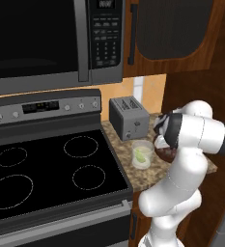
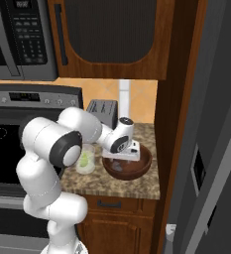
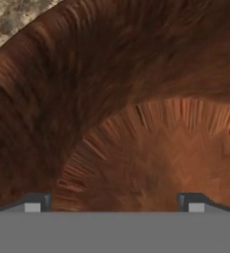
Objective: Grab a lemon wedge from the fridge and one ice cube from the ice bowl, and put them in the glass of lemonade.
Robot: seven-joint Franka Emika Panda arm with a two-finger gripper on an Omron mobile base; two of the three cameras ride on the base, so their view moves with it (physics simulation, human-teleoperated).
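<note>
Jaws spread wide and empty, the gripper (image 3: 114,202) dips inside the ice bowl (image 2: 144,163), just right of the glass of lemonade (image 1: 142,154); closing squarely on one cube looks key.

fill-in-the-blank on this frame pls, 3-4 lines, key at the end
1. The gripper reaches down into the ice bowl with its jaws ____.
2. Between the stove and the ice bowl stands the ____ of lemonade.
3. The pale yellow-green lemon wedge sits inside the ____.
4. Behind the glass of lemonade, on the counter, stands a grey ____.

Missing words: open; glass; glass; toaster
</note>
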